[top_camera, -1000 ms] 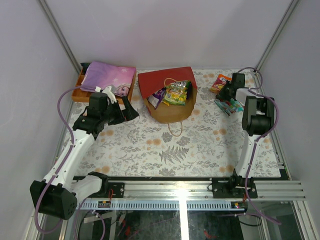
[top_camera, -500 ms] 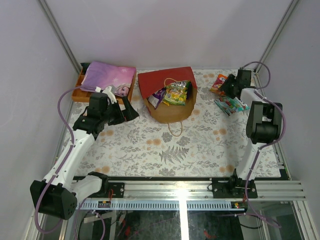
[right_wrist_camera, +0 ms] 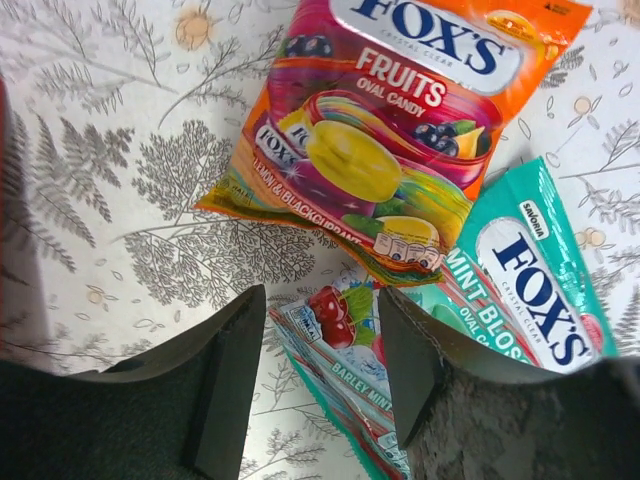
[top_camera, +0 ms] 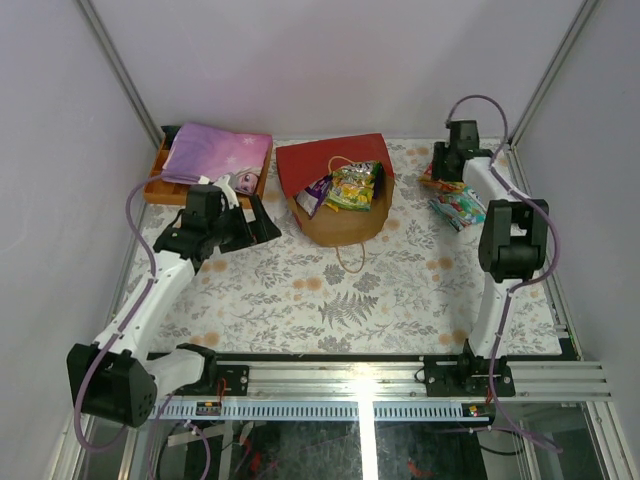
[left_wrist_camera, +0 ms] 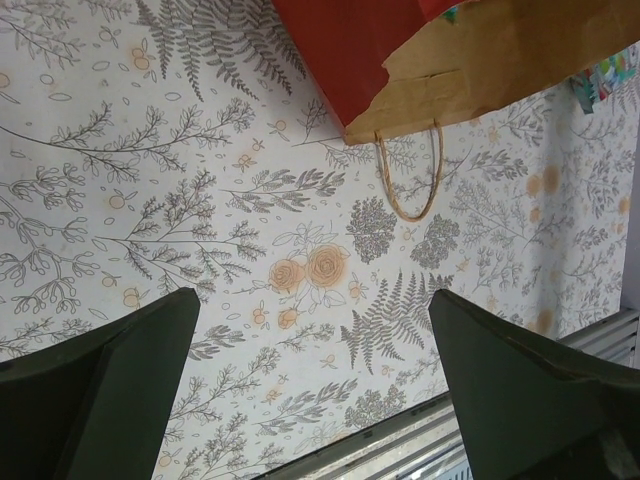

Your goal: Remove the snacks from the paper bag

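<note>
1. Nearest me, just left of the paper bag: left end effector, jaws spread full, nothing between them. Its wrist view looks down on bare flowered worktop, with the bag's near corner and one looped handle at the top.
2. The paper bag lies slumped open on the worktop, red wall on the far side, brown inside showing.
3. In the bag's mouth: a purple packet and a yellow-green packet, side by side and touching. I cannot tell whether more lie under them.
4. Well right of the bag: one teal mint packet, flat on the worktop.
5. Right of the bag and a little farther back: orange Fox's packet, flat, its lower edge lapping over the teal one. Right end effector hangs directly above this pile, jaws parted, closing, gripping nothing.
6. My reading: the step in hand is the start of a grasp at the pile on the right. The task is partway done, with at least two packets left inside the bag.
7. Next move as I judge it: keep the right arm by the pile on the right and close its jaws there. The film looks glossy, so a shallow grip may slip. The light bag may drag along when I go back to it; the left end effector sits well placed to pin its wall.
</note>
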Action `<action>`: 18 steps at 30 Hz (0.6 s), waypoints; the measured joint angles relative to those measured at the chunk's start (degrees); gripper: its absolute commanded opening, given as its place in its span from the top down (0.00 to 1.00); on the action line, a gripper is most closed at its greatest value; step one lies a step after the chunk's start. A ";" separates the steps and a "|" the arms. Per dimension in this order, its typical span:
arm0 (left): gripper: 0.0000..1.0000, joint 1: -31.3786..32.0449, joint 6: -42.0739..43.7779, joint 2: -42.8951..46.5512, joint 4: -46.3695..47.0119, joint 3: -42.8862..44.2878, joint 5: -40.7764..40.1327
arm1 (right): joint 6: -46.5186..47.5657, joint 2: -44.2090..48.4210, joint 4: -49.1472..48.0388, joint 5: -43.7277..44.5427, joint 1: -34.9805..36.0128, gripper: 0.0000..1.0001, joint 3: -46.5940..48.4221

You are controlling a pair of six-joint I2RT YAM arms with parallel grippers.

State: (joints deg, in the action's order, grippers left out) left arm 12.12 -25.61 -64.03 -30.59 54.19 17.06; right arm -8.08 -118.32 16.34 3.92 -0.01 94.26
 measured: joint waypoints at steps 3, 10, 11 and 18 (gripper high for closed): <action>0.00 0.00 0.00 -2.03 0.11 0.00 1.07 | 5.73 -1.90 3.19 3.74 2.80 0.46 2.86; 0.00 0.00 0.00 -3.87 0.13 0.00 2.34 | 13.99 -10.21 9.11 10.38 5.64 0.48 10.67; 0.00 0.00 0.00 -3.87 0.13 0.00 2.40 | 14.51 -11.19 9.35 10.75 5.60 0.49 11.37; 0.00 0.00 -0.02 -4.09 0.15 0.00 2.67 | 17.75 -16.28 12.15 13.55 5.53 0.49 15.85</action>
State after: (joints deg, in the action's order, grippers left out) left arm 12.12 -25.63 -68.12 -30.44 54.19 19.73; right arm 9.67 -134.61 28.49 17.47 5.52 110.10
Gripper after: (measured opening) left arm 0.997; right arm 0.513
